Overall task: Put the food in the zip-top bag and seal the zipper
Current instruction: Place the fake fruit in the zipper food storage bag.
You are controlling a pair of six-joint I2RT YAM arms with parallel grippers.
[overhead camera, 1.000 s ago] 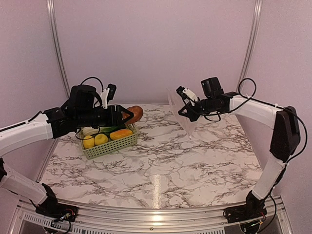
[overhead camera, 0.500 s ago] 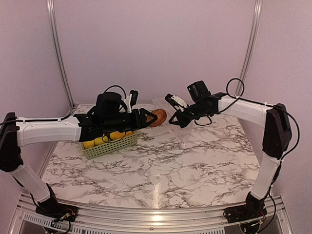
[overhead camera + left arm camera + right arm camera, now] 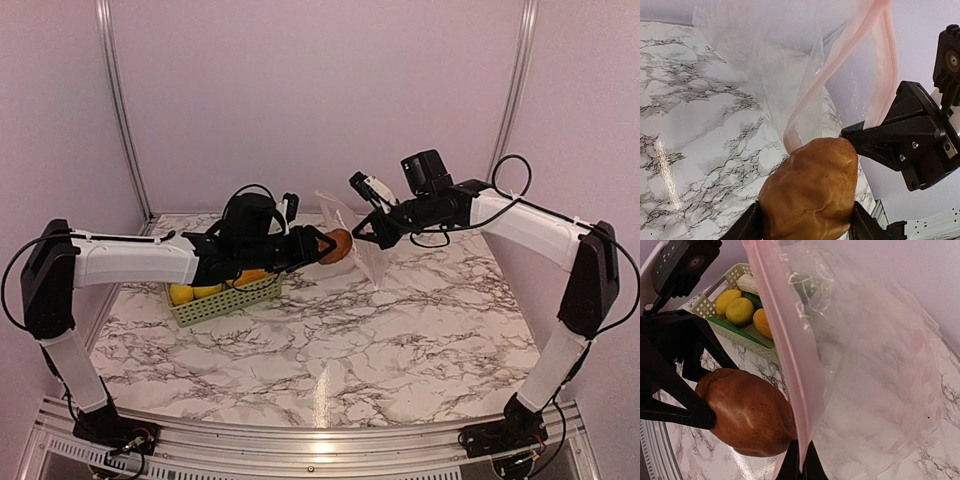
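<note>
brown piece, pinched in your left fingers, just reached the mouth of the bag at three o'clock; right fingers pinch the zipper, insertion next.

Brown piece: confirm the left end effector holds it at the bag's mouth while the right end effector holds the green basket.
One error: the right end effector grips the zip-top bag at its zipper, not the green basket; the right wrist view shows it. The left end effector does hold the brown piece at the bag's mouth.
</note>
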